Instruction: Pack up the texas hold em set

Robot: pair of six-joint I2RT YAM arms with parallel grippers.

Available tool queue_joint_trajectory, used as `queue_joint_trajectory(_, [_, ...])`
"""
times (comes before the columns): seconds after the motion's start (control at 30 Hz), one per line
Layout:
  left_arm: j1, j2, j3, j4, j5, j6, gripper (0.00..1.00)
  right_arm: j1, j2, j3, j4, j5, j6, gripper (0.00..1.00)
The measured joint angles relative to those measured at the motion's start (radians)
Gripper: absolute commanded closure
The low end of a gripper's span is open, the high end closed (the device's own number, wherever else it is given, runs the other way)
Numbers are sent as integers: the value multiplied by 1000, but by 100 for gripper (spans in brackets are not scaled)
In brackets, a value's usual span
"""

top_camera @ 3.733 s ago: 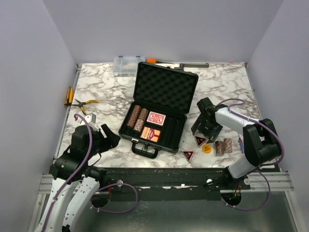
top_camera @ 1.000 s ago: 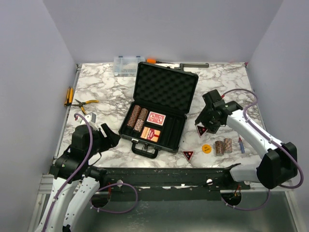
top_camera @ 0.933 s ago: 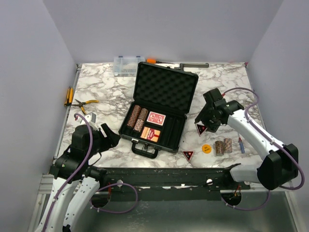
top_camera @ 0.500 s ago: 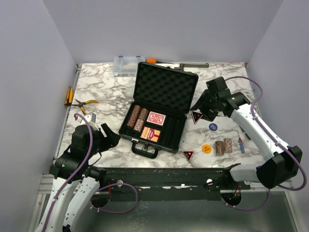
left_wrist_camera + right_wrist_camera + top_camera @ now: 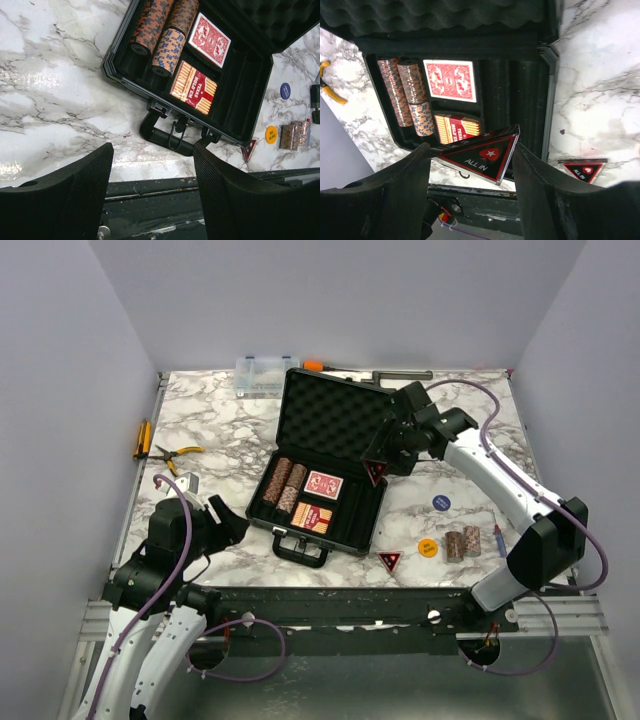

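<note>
Right claw [image 5: 471, 148] clenched on black-and-red triangular plastic token [image 5: 481, 156] lettered "ALL IN", held above open black foam-lined hard case [image 5: 551, 90]. Red card box [image 5: 194, 93] inside reads "TEXAS HOLD EM". Left claw [image 5: 152, 150] spread, empty, well above table left of case.

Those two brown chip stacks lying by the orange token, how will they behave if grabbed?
The chip stacks lie on their sides, so a nudge would probably roll them. Each looks like many loose discs, so a grip across the middle may scatter it; squeezing end to end seems safer.
</note>
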Motion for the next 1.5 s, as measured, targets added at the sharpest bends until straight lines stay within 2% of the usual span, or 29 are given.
queue_joint_trajectory(0.27, [6,0,0,0,0,0,36,85,113,93,-2,23,53,46])
queue_joint_trajectory(0.67, [11,8,0,0,2,0,36,166,254,130,27,47,141,46])
queue_joint_trajectory(1.23, [13,8,0,0,2,0,36,200,437,241,56,48,213,47])
queue_joint_trajectory(1.5, [20,-2,0,0,2,0,36,214,486,242,64,48,230,47])
